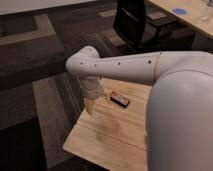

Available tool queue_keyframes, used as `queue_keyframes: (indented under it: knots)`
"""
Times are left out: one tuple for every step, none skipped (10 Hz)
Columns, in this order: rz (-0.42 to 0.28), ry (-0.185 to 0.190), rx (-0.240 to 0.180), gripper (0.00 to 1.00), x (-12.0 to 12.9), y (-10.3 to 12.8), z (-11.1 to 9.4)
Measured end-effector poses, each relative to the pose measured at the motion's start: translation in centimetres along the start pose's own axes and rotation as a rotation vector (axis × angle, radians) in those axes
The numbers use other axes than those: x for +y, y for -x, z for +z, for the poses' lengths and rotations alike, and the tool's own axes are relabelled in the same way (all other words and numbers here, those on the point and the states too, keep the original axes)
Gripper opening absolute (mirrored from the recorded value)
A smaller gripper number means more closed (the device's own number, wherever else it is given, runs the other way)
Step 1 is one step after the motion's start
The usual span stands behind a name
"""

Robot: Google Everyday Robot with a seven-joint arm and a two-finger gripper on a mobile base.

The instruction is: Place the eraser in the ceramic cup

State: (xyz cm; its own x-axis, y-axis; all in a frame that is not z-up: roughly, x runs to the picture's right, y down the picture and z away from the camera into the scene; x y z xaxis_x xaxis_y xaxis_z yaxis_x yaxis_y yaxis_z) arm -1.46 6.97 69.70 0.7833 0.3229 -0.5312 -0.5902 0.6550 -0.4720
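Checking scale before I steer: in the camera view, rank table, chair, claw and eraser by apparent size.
1. table
2. chair, though farther off
3. claw, at the table's edge beside the eraser
4. eraser.

There are two tables: a near table [115,137] and a far table [195,17]. The near table carries one eraser [120,98]; the far table, one blue disc [178,11]. One black chair [137,25] stands between them. One arm [125,67] ends in one gripper [90,106], over the near table's left edge, just left of the eraser.
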Motion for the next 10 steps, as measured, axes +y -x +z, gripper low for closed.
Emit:
queue_keyframes:
  knots:
    - [-0.04,-0.003,0.003,0.65,-0.2,-0.2,-0.1]
    - [-0.106,-0.006,0.007,0.65,-0.5,-0.4,-0.2]
    - [-0.152,-0.009,0.01,0.65,-0.8,-0.7,-0.2]
    - [-0.157,-0.009,0.01,0.65,-0.9,-0.8,-0.3]
    - [-0.159,-0.009,0.01,0.65,-0.8,-0.7,-0.3]
    - [-0.158,-0.01,0.01,0.65,-0.8,-0.7,-0.3]
    - [-0.155,-0.014,0.001,0.65,-1.0,-0.5,-0.3]
    - [-0.146,-0.031,-0.053,0.65,-2.4,0.4,-0.1]
    - [-0.144,-0.044,-0.102,0.65,-3.9,1.2,0.2]
    - [-0.147,-0.052,-0.148,0.65,-5.4,2.0,0.6]
